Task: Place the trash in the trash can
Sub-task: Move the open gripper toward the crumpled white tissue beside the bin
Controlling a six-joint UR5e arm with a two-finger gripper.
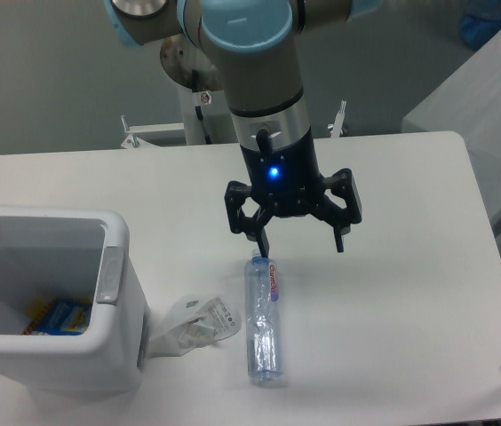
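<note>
On the white table, two trash pieces lie outside the trash can: wrapper just right of it, bottle beside the wrapper. Gripper hangs above the bottle's far end, jaws spread, empty. A blue and yellow wrapper already binned, seemingly. Grey wall behind.

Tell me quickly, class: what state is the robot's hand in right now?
Hand: open and empty, fingers spread above the cap end of the bottle, not touching it.
</note>
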